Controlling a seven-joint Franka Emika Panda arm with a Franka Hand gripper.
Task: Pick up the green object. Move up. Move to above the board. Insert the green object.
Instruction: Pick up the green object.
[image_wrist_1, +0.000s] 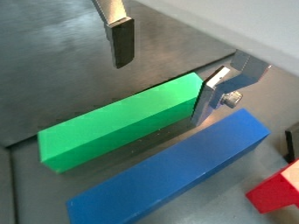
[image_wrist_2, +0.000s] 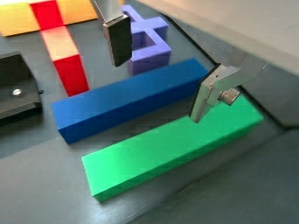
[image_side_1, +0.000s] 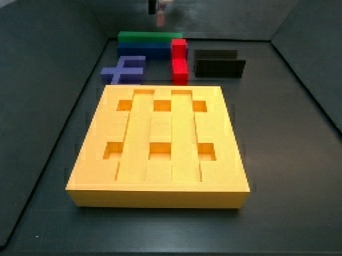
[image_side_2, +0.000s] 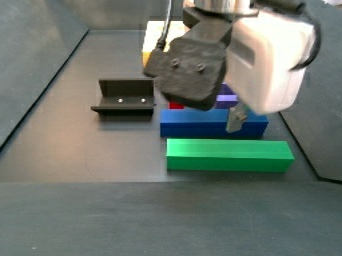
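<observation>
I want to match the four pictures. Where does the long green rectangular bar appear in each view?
Wrist view: the long green rectangular bar lies slantwise, one silver finger at its end.
Wrist view: green bar nearest the camera, under the gripper.
Side view: green bar at the far end, behind the long blue block.
Side view: green bar in front, below the gripper's jaws.
Shared landmark: the long blue block lying alongside it.

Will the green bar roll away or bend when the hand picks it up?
Probably not. The green bar has flat sides and square corners and lies flat on the floor, so it should not roll. It looks solid and straight, so likely stiff. The hand is open near the middle, so the long bar should not tip if gripped there.
</observation>
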